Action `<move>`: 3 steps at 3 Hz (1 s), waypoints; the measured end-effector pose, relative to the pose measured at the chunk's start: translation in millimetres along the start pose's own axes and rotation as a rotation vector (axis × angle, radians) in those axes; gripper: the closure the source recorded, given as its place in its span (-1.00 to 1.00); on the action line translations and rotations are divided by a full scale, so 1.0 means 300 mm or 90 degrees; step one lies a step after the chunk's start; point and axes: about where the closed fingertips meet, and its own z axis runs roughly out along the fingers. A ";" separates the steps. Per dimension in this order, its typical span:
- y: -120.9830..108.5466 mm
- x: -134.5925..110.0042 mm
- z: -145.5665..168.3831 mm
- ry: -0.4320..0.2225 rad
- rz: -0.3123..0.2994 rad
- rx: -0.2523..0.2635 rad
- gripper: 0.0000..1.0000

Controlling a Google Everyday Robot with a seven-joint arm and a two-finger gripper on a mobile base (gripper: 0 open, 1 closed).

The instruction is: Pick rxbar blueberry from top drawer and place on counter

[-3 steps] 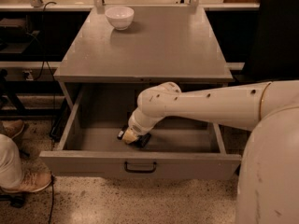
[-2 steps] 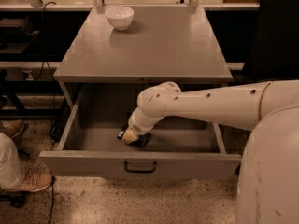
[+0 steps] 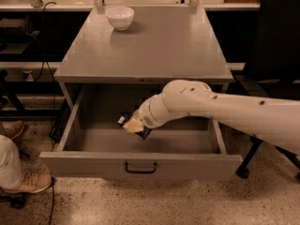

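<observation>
The top drawer (image 3: 84, 162) stands pulled open below the grey counter (image 3: 154, 46). My white arm reaches in from the right. My gripper (image 3: 134, 125) is inside the drawer, left of centre, a little above the drawer floor. It is shut on the rxbar blueberry (image 3: 123, 119), whose dark wrapper sticks out on either side of the fingers. Most of the bar is hidden by the gripper.
A white bowl (image 3: 120, 17) sits at the counter's back left. A person's leg and shoe (image 3: 26, 182) are at the lower left, next to the drawer's corner. A dark chair (image 3: 276, 36) stands at the right. Shelving runs behind the counter.
My gripper has risen a little off the drawer floor, and the dark bar has come up with it.
</observation>
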 end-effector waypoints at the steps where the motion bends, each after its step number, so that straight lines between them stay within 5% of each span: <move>1: 0.014 -0.105 -0.190 -0.095 -0.005 -0.006 1.00; 2: -0.049 -0.034 -0.299 -0.111 -0.014 0.030 1.00; 3: -0.052 -0.028 -0.301 -0.109 -0.014 0.032 1.00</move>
